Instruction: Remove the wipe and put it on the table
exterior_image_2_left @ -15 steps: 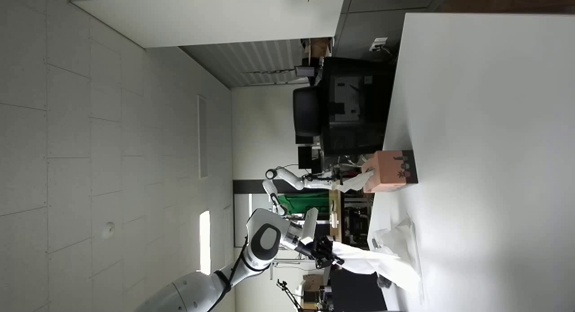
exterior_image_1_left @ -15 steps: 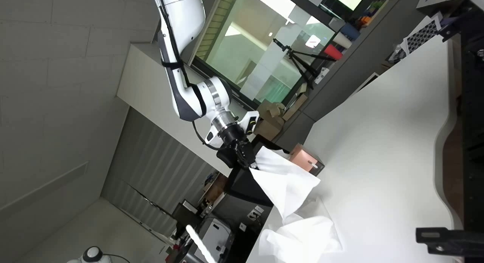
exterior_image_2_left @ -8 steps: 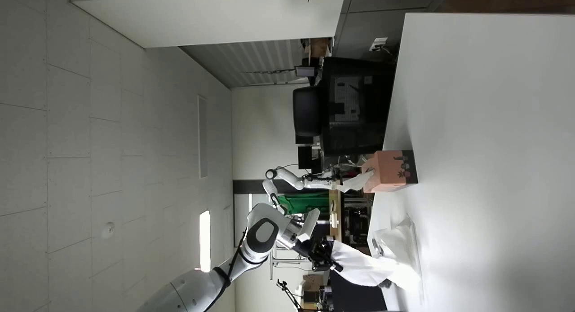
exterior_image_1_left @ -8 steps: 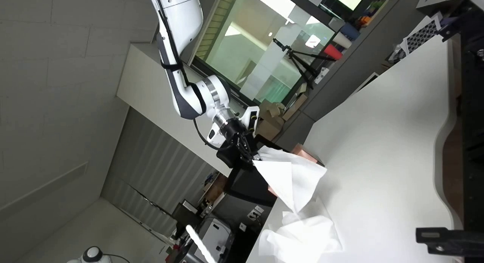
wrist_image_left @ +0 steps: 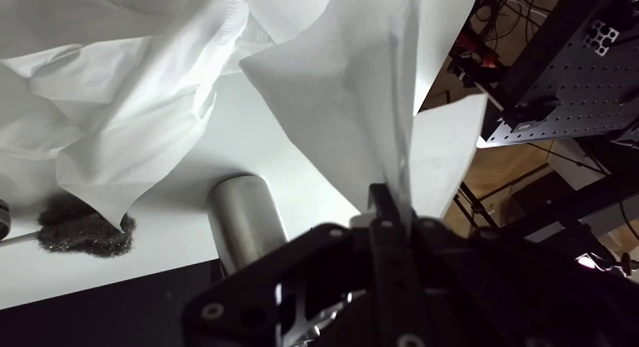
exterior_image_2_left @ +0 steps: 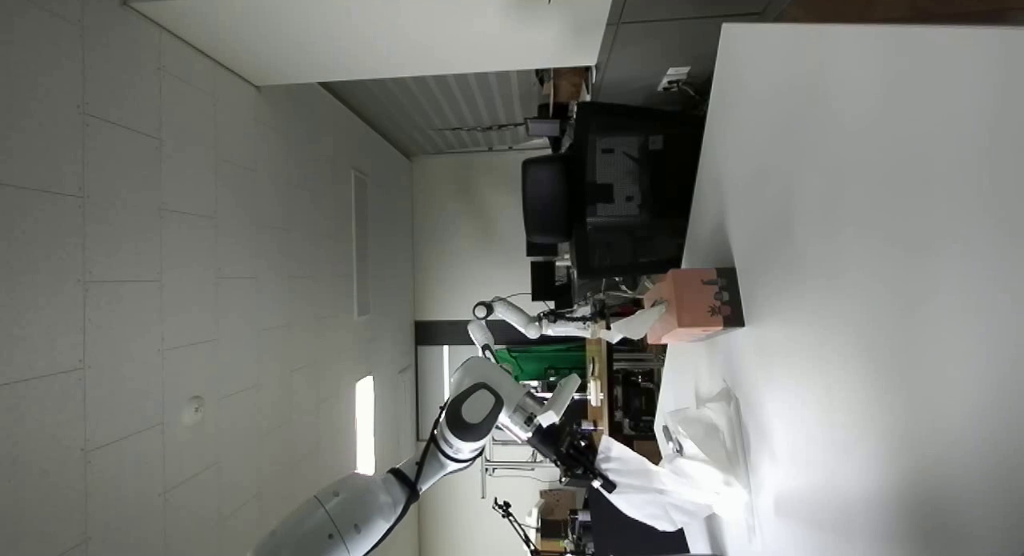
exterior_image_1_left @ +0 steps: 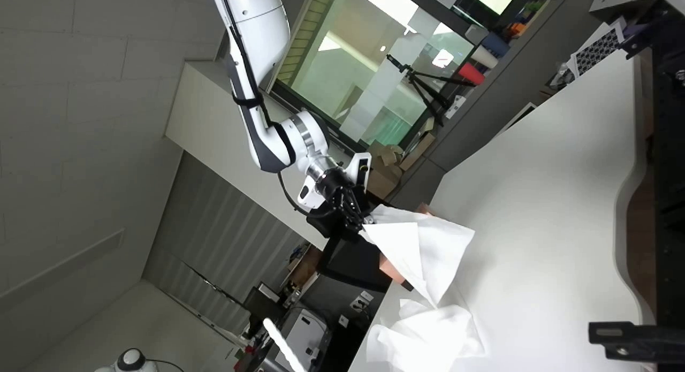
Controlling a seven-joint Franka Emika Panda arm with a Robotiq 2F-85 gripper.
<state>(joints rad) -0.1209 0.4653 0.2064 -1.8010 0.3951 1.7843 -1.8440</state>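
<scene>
The wipe [exterior_image_1_left: 423, 249] is a thin white sheet hanging limp from my gripper [exterior_image_1_left: 367, 224]; the wipe also shows in an exterior view [exterior_image_2_left: 640, 480] and in the wrist view [wrist_image_left: 344, 102]. My gripper [wrist_image_left: 397, 207] is shut on the wipe's upper end, above the white table [exterior_image_1_left: 540, 200]. The hanging wipe's lower end overlaps a crumpled white sheet on the table in both exterior views; I cannot tell whether they touch. The salmon-pink pack [exterior_image_2_left: 694, 304] stands at the table's edge with a white tissue sticking out; it is mostly hidden behind the wipe in an exterior view [exterior_image_1_left: 392, 267].
The crumpled white sheet [exterior_image_1_left: 428, 337] lies near the table's edge; it also shows in the wrist view [wrist_image_left: 125, 102]. A metal cylinder [wrist_image_left: 244, 217] and a dark fuzzy thing [wrist_image_left: 85, 229] are beside it. A black perforated board [wrist_image_left: 584, 97] is beyond the table.
My gripper has shifted slightly, carrying the wipe rightward in one view and downward in another. The wipe now spreads wider and covers more of the pack. The sheet on the table has not moved.
</scene>
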